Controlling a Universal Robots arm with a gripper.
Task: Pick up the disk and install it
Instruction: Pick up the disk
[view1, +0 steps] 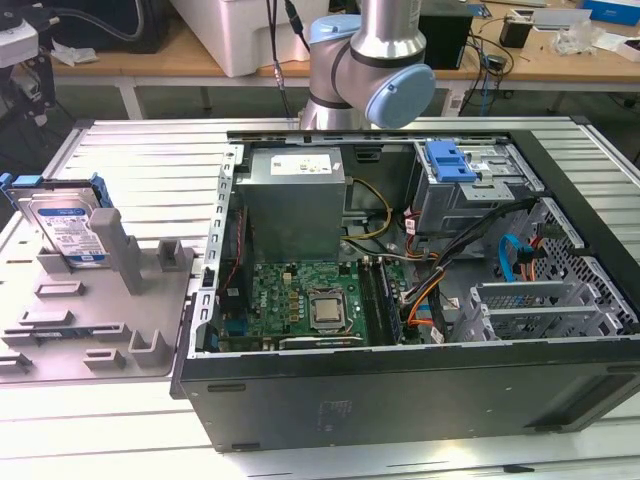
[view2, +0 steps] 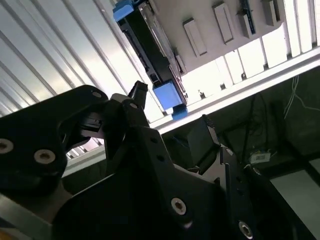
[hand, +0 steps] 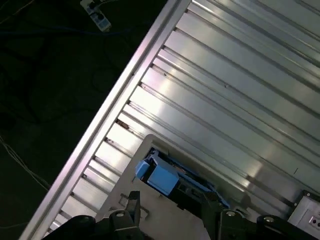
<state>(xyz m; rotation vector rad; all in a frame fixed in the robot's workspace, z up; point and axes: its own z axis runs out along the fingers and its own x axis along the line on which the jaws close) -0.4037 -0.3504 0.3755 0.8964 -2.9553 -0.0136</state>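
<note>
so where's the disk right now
The disk stands tilted in the grey fixture at the exterior view's left, on the metal table beside the open computer case.

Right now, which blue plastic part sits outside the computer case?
The rail framing the disk, on the grey fixture at the exterior view's left; the blue latch bracket sits atop the drive cage inside the case.

- The disk (view1: 68, 228) stands tilted in a grey holder (view1: 100, 335) near the table's (view1: 150, 165) edge on the exterior view's left.
- An open computer case (view1: 400, 400) lies just beside the holder.
- The robot arm (view1: 372, 60) rises at the table's far edge.
</note>
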